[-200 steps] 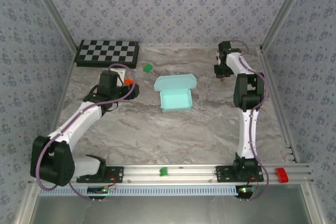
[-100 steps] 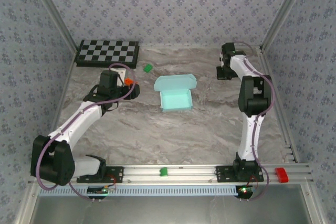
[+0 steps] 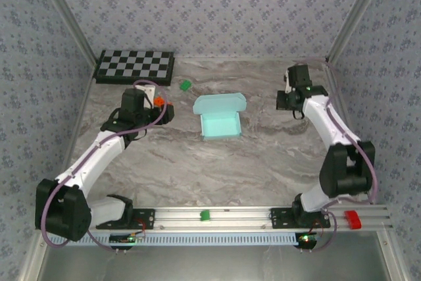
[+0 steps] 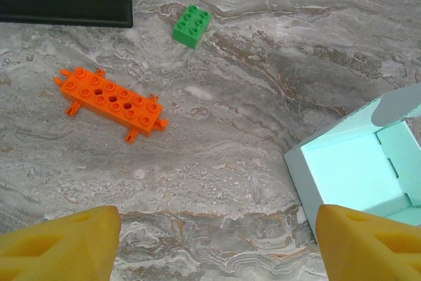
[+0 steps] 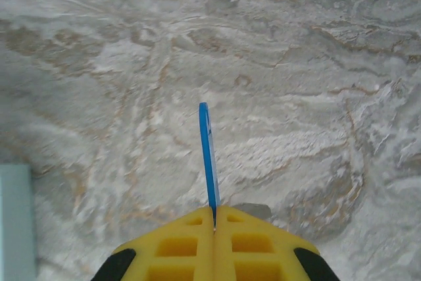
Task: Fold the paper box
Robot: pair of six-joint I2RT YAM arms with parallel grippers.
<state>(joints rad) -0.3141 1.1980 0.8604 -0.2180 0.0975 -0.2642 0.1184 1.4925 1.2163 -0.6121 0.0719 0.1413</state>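
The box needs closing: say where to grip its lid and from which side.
Grip the lid by its free far edge, coming from the far side: it is opened back, hinged on the far wall of the box. The left gripper is open; the right gripper is shut on a blue strip.

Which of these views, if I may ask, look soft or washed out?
Top external view: even, diffuse light, faint shadows, sharp throughout. Left wrist view: orange brick crisp, the paper box interior almost washed out, yellow fingertips soft. Right wrist view: marble table looks soft, while the blue strip in the right pincer is better defined.
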